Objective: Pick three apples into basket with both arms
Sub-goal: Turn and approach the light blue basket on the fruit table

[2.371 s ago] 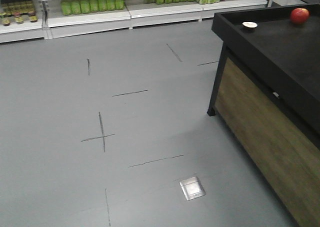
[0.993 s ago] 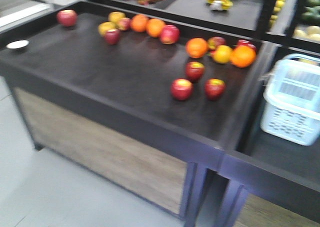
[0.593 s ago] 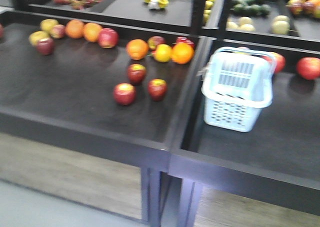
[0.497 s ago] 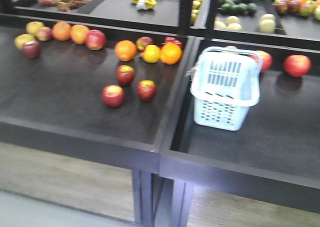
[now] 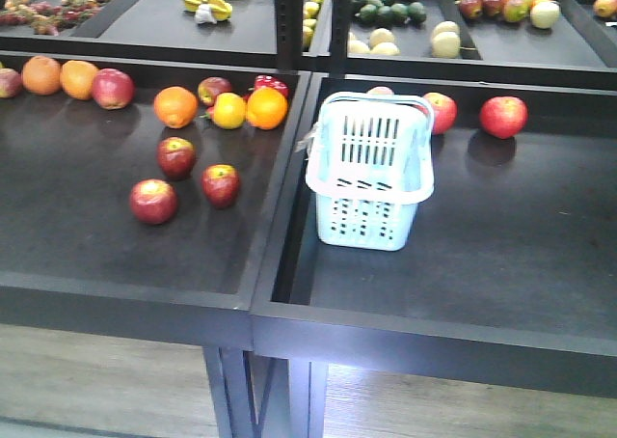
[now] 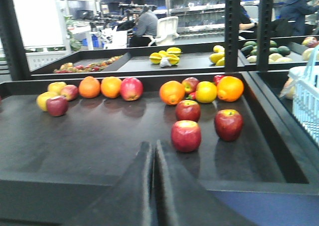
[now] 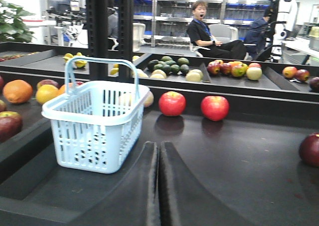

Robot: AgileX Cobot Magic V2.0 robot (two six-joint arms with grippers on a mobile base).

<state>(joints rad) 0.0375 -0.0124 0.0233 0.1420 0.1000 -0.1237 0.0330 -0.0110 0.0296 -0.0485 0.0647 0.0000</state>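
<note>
Three dark red apples lie together in the left tray: one in front (image 5: 154,201), one to its right (image 5: 221,184), one behind (image 5: 176,156). The left wrist view shows them too (image 6: 186,135), (image 6: 228,124), (image 6: 188,110). The pale blue basket (image 5: 366,221) stands upright in the right tray, handle raised, with nothing visible inside it. My left gripper (image 6: 153,147) is shut and holds nothing, short of the nearest apple. My right gripper (image 7: 158,146) is likewise shut with nothing in it, just right of the basket (image 7: 89,141). Neither arm shows in the front view.
Oranges (image 5: 175,106) and other apples (image 5: 113,88) line the back of the left tray. Bright red apples (image 5: 503,116) sit behind the basket. A raised black divider (image 5: 280,197) separates the trays. Rear bins hold more fruit (image 5: 386,13). People sit in the background (image 7: 209,37).
The front view has swung from the shop floor onto the fruit stand and kept panning right, so apples and basket shifted left in the picture. Nothing on the stand has moved.
</note>
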